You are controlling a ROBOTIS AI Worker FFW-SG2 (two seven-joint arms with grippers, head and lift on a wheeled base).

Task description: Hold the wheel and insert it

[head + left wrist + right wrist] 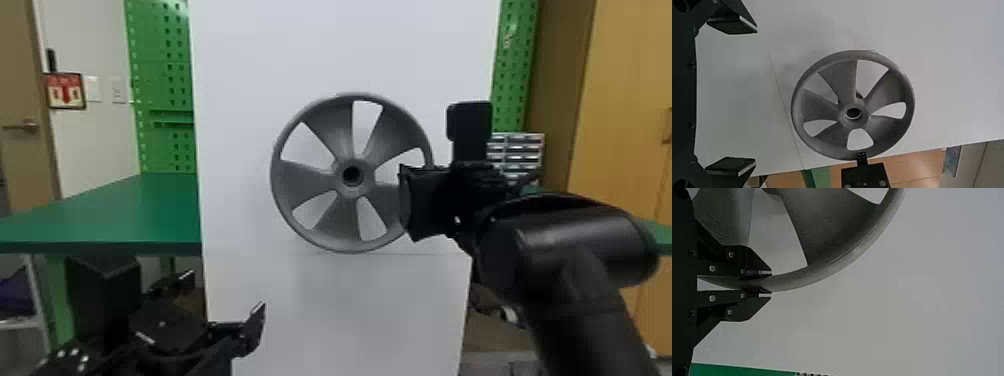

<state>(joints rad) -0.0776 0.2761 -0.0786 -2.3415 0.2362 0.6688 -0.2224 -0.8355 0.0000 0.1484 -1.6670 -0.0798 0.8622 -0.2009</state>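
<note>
In the head view, my right gripper (411, 202) is at the right side of the grey wheel (312, 177), which stands upright before a white panel. In the right wrist view, the right gripper (770, 283) is shut on the rim of the wheel (828, 268). My left gripper (222, 302) is low at the left, below the wheel and apart from it. Seen from its own wrist, the left gripper (755, 96) is wide open with nothing between its fingers. Behind the hub of the wheel (822, 105) a dark round part shows; whether they touch, I cannot tell.
The white panel (240, 125) rises behind the wheel. A green table (125, 210) lies to the left of the panel, with a green perforated board (162, 100) above it. Small drawers (517, 150) stand behind the right arm, and a wooden cabinet (620, 100) is at the far right.
</note>
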